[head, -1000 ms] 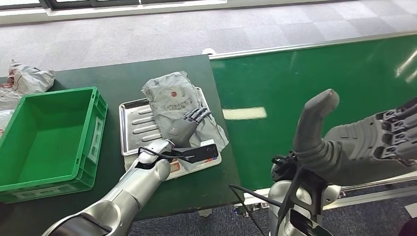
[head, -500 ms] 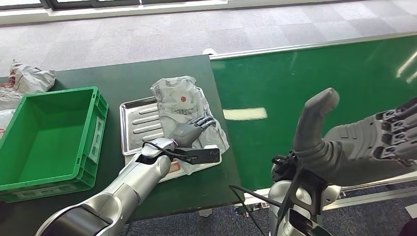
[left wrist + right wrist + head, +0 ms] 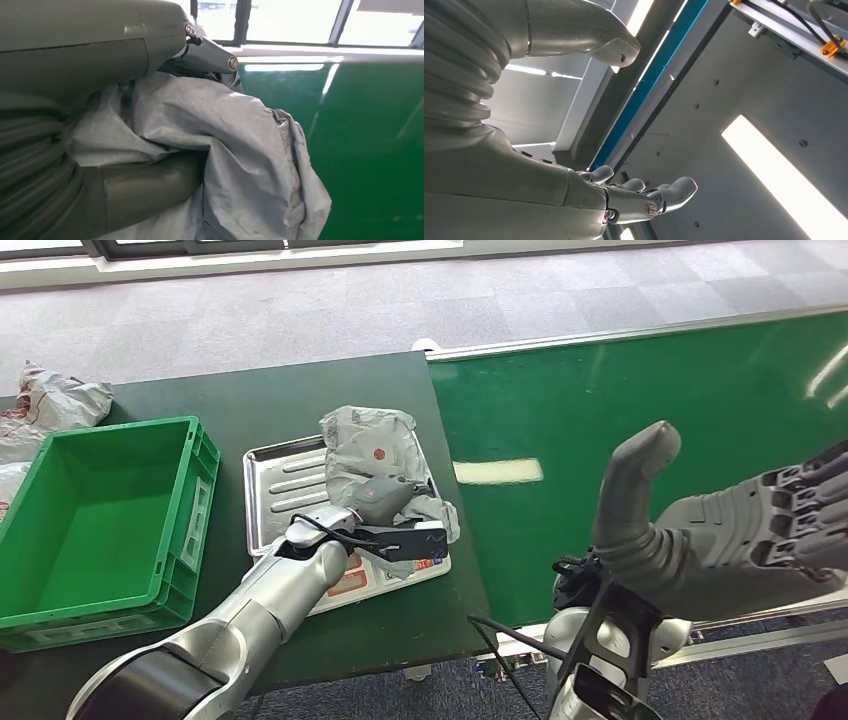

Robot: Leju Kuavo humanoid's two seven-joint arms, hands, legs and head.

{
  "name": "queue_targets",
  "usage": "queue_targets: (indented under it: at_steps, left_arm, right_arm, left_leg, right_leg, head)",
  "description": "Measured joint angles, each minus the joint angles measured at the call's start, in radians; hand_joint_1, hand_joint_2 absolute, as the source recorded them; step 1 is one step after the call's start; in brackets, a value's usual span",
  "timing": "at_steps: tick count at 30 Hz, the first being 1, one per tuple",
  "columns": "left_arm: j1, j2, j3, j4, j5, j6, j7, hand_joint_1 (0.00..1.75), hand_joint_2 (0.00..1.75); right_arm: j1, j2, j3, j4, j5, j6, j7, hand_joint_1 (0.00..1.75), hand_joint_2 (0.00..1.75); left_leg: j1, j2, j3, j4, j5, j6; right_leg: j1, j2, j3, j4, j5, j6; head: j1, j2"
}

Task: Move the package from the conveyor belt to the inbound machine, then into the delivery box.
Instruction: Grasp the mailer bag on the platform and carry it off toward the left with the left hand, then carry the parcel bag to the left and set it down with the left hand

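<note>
The left hand grips the grey package over the metal tray, its fingers wrapped into the crumpled plastic; the right hand hovers over the conveyor belt. Its fingers are spread, holding nothing.

Head view: high, facing down over table and conveyor belt. Left wrist: close, shares belt. Right wrist: apparently faces ceiling.

Package on tray w/ left hand on it, mid-table; bin at tray's 9 o'clock, belt at 3, right hand over belt.
</note>
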Motion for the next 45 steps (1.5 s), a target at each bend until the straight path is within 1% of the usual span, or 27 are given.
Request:
queue_targets:
  at_steps: [4,6,10,17,19,21,24,26,27,28,29,30,32,33,34,35,36,38,39,40,42,45]
  left_arm:
    - [0.004,0.0,0.041,-0.051,0.119,0.003,-0.107,1.75,1.75]
    - [0.006,0.0,0.071,-0.077,0.152,0.0,-0.137,1.75,1.75]
    - [0.011,0.0,0.103,-0.108,0.16,-0.009,-0.145,1.75,1.75]
    - [0.017,0.0,0.125,-0.129,0.163,-0.012,-0.148,1.75,1.75]
    - [0.02,0.0,0.129,-0.136,0.183,-0.022,-0.165,1.75,1.75]
    - [0.028,0.0,0.141,-0.157,0.232,-0.051,-0.199,1.75,1.75]
    - [0.049,0.002,0.172,-0.224,0.339,-0.123,-0.244,1.75,1.75]
    - [0.066,0.005,0.198,-0.283,0.413,-0.158,-0.255,1.75,1.75]
    - [0.074,0.007,0.213,-0.314,0.442,-0.16,-0.255,1.75,1.75]
    - [0.082,0.01,0.229,-0.346,0.457,-0.14,-0.248,1.75,1.75]
    - [0.089,0.014,0.245,-0.377,0.453,-0.094,-0.234,1.75,1.75]
    - [0.095,0.02,0.26,-0.407,0.422,-0.013,-0.21,1.75,1.75]
    - [0.101,0.038,0.283,-0.449,0.285,0.222,-0.133,1.75,1.75]
    - [0.102,0.051,0.292,-0.463,0.178,0.353,-0.078,1.75,1.75]
    - [0.103,0.067,0.302,-0.477,0.055,0.463,-0.015,1.75,1.75]
    - [0.107,0.082,0.317,-0.497,-0.086,0.546,0.05,1.75,1.75]
    - [0.113,0.097,0.337,-0.524,-0.224,0.598,0.112,1.75,1.75]
    - [0.134,0.13,0.381,-0.592,-0.439,0.629,0.224,1.75,1.75]
    - [0.146,0.153,0.396,-0.625,-0.493,0.631,0.286,1.75,1.75]
    - [0.156,0.179,0.405,-0.654,-0.521,0.632,0.353,1.75,1.75]
    - [0.173,0.247,0.399,-0.699,-0.528,0.633,0.497,1.75,1.75]
    - [0.189,0.352,0.359,-0.74,-0.529,0.633,0.697,1.75,1.75]
  right_arm:
    - [0.01,-0.003,0.0,0.004,0.0,0.0,0.0,0.0,1.75]
    - [0.012,-0.004,0.0,0.005,-0.001,0.0,0.001,0.0,1.75]
    - [0.014,-0.005,-0.001,0.008,-0.002,0.0,0.001,0.0,1.75]
    - [0.017,-0.006,-0.002,0.011,-0.003,0.0,0.001,0.0,1.75]
    - [0.02,-0.007,-0.002,0.011,-0.004,0.0,0.001,0.0,1.75]
    - [0.023,-0.007,-0.006,0.012,-0.011,0.0,0.001,0.0,1.75]
    - [0.029,-0.009,-0.015,0.014,-0.027,0.0,0.001,0.0,1.75]
    - [0.033,-0.01,-0.02,0.016,-0.036,0.0,0.001,0.0,1.75]
    - [0.034,-0.011,-0.023,0.017,-0.039,0.0,0.001,0.0,1.75]
    - [0.035,-0.011,-0.028,0.018,-0.04,0.0,0.001,0.0,1.75]
    - [0.037,-0.011,-0.033,0.019,-0.04,0.0,0.001,0.0,1.75]
    - [0.039,-0.012,-0.038,0.02,-0.04,0.0,0.001,0.0,1.75]
    - [0.044,-0.012,-0.046,0.021,-0.039,0.0,0.001,0.0,1.75]
    - [0.046,-0.013,-0.05,0.021,-0.04,0.0,0.001,0.0,1.75]
    - [0.048,-0.013,-0.054,0.023,-0.042,0.0,0.001,0.0,1.75]
    - [0.049,-0.014,-0.057,0.024,-0.045,0.0,0.001,0.0,1.75]
    - [0.05,-0.014,-0.06,0.026,-0.049,0.0,0.001,0.0,1.75]
    - [0.052,-0.015,-0.062,0.031,-0.055,0.0,0.001,0.0,1.75]
    - [0.053,-0.015,-0.063,0.033,-0.057,0.0,0.001,0.0,1.75]
    - [0.054,-0.015,-0.064,0.035,-0.058,0.0,0.001,0.0,1.75]
    - [0.057,-0.016,-0.067,0.037,-0.058,0.0,0.001,0.0,1.75]
    - [0.059,-0.016,-0.07,0.038,-0.056,0.0,0.001,0.0,1.75]
  left_leg:
    - [0.0,0.0,0.0,0.0,0.0,0.0]
    - [0.0,0.0,0.0,0.0,0.0,0.0]
    - [0.0,0.0,0.0,0.0,0.0,0.0]
    - [0.0,0.0,0.0,0.0,0.0,0.0]
    - [0.0,0.0,0.0,0.0,0.0,0.0]
    - [0.0,0.0,-0.001,0.0,0.0,0.0]
    - [0.0,0.0,-0.001,0.0,0.0,0.0]
    - [0.0,0.0,-0.001,0.0,0.0,0.0]
    - [0.0,0.0,-0.001,0.0,0.0,0.0]
    - [0.0,0.0,-0.001,0.0,0.0,0.0]
    - [0.0,0.0,-0.001,0.0,0.0,0.0]
    - [0.0,0.0,-0.001,0.0,0.0,0.0]
    - [0.001,0.0,-0.001,0.0,0.0,0.0]
    - [0.001,0.0,-0.001,0.0,0.0,0.0]
    - [0.001,0.0,-0.001,0.0,0.0,-0.001]
    - [0.001,0.0,-0.001,0.0,0.001,-0.001]
    - [0.002,0.0,-0.001,0.0,0.001,-0.001]
    - [0.002,0.001,-0.001,-0.001,0.001,-0.001]
    - [0.002,0.001,-0.001,-0.001,0.001,-0.001]
    - [0.002,0.003,-0.001,-0.001,0.001,-0.001]
    - [0.002,0.004,-0.001,-0.001,0.0,-0.001]
    - [0.003,0.004,-0.001,-0.001,0.001,-0.002]
  right_leg:
    - [0.0,0.0,0.0,0.0,0.0,0.0]
    - [0.0,0.0,0.0,0.0,0.0,0.0]
    - [0.0,0.0,0.0,0.0,0.0,0.0]
    - [0.0,0.0,0.0,0.0,0.0,0.0]
    - [0.0,0.0,0.0,0.0,0.0,0.0]
    - [0.0,0.0,0.0,0.0,0.0,0.0]
    - [0.0,0.0,-0.001,0.0,0.0,0.0]
    - [0.0,0.0,-0.001,0.0,0.0,0.0]
    - [0.0,0.0,-0.001,0.0,0.0,0.0]
    - [0.0,0.0,-0.001,0.0,0.0,0.0]
    - [0.0,0.0,-0.001,0.0,0.0,0.0]
    - [0.0,0.0,-0.001,0.0,0.0,0.0]
    - [0.001,0.0,-0.001,0.0,0.0,0.0]
    - [0.001,0.0,-0.001,0.0,0.0,0.0]
    - [0.001,0.0,-0.001,0.001,0.0,0.0]
    - [0.001,0.0,-0.001,0.001,0.0,0.0]
    - [0.002,0.0,-0.001,0.001,0.0,0.0]
    - [0.002,0.001,-0.001,0.001,0.0,0.0]
    - [0.002,0.002,-0.001,0.001,0.0,-0.001]
    - [0.002,0.003,-0.002,0.001,0.0,-0.001]
    - [0.002,0.004,-0.003,0.001,0.0,-0.001]
    - [0.003,0.003,-0.003,0.001,-0.001,-0.002]
  head:
    - [0.0,0.0]
    - [0.0,0.0]
    - [0.0,0.0]
    - [0.0,0.0]
    - [0.0,0.0]
    - [0.0,0.0]
    - [0.0,0.0]
    - [0.0,0.0]
    - [0.0,0.0]
    - [0.0,0.0]
    - [0.0,0.0]
    - [0.0,0.0]
    - [0.0,0.0]
    - [0.0,0.0]
    - [0.0,0.0]
    - [0.0,0.0]
    - [0.0,0.0]
    - [0.0,0.0]
    - [0.0,0.0]
    - [0.0,0.0]
    - [0.0,0.0]
    - [0.0,0.0]
